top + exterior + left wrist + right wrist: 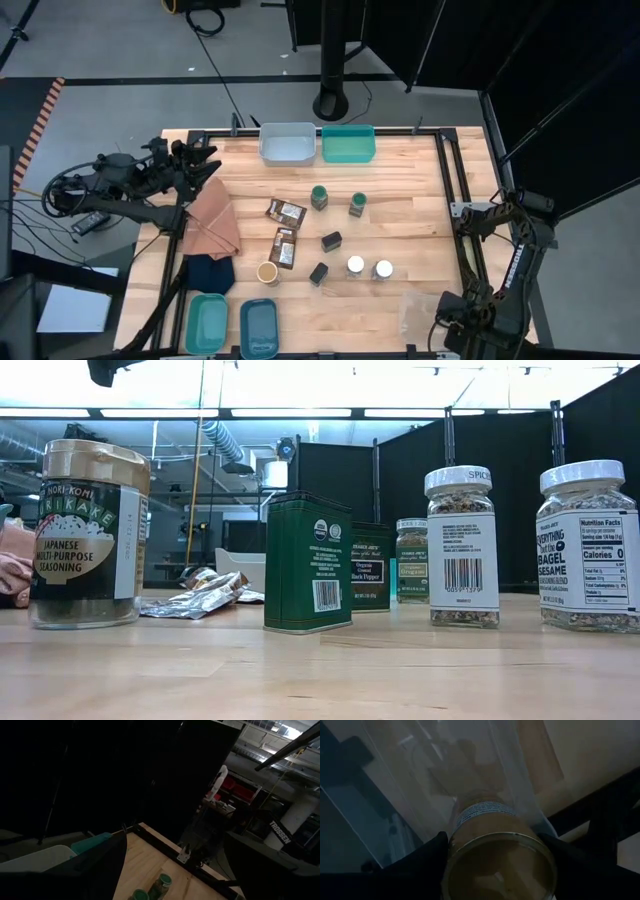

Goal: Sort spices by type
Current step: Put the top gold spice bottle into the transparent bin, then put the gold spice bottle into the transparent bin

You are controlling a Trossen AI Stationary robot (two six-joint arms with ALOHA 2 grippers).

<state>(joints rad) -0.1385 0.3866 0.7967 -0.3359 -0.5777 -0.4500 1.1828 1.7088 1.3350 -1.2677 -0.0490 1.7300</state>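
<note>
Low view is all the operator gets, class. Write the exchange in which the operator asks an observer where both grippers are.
Operator: Where is the right gripper?
Observer: The right gripper is at the table's right edge, by a clear plastic bin.
Operator: Holding anything?
Observer: Its fingers press both sides of a tan-topped jar.
Operator: And the left?
Observer: The left gripper waits open at the left edge, by the brown cloth.

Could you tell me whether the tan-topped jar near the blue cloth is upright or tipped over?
Upright: the tan-topped jar shows its round top from above, and the low view shows it standing on its base.
</note>
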